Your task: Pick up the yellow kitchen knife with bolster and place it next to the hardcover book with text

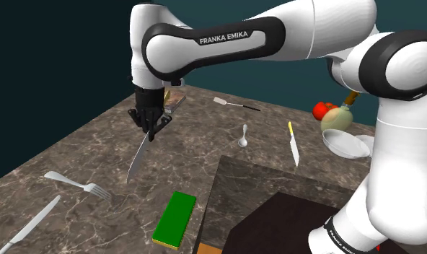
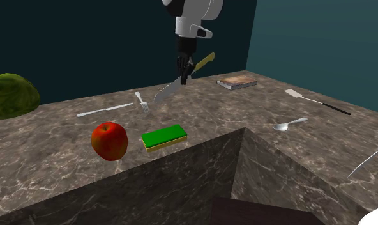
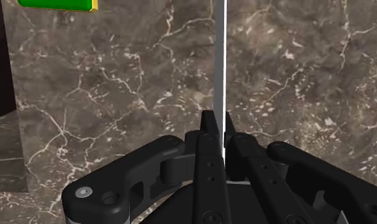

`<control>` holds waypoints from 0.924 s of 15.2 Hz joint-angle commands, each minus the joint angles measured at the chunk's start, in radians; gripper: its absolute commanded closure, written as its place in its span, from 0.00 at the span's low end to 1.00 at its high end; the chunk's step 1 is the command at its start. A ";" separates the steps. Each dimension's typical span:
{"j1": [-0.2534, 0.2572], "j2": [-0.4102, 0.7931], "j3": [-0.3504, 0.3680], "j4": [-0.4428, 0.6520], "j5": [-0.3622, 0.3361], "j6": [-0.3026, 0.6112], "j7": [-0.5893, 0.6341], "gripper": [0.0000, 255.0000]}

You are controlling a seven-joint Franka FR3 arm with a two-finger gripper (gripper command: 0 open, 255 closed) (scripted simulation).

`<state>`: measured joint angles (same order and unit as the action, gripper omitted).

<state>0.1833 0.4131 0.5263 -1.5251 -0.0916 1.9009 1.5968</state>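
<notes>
Found a desk (image 2: 66, 147) of dark veined stone, stepped round a lower recess and carrying scattered cutlery and food. Noted the white arm (image 1: 226, 36) reaching out over its far part. Located the hardcover book (image 2: 237, 81) lying flat near the far edge, to the second exterior view's right of the gripper, with bare stone beside it. Recorded the yellow-handled knife (image 2: 172, 89) in the air, clear of the desk, blade slanting down and handle raised toward the book's side. Confirmed the gripper (image 2: 184, 77) clamped on that knife near the junction of handle and blade; in the wrist view, both fingers (image 3: 207, 137) pressed against the thin blade, seen edge-on. Judged the pick-up as done and the carry as the step in hand. Requires next a short travel toward the book, then a descent with the blade brought nearer to level, to set the knife just beside the cover and not on it. Advise release only on contact with the stone. Noted lastly a second knife (image 1: 293, 144), also yellow at the handle, lying well apart near a spoon (image 1: 243, 137); not to be mistaken for the one held.
</notes>
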 commanded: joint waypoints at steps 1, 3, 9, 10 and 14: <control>-0.035 -0.009 -0.009 -0.014 0.009 0.002 -0.045 1.00; -0.066 -0.010 -0.020 -0.011 0.014 -0.005 -0.087 1.00; -0.148 0.010 -0.055 0.032 0.018 -0.036 -0.207 1.00; -0.160 0.017 -0.061 0.044 0.017 -0.043 -0.226 1.00; -0.205 0.055 -0.085 0.108 0.011 -0.076 -0.301 1.00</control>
<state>-0.0115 0.4527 0.4479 -1.4454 -0.0775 1.8400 1.3168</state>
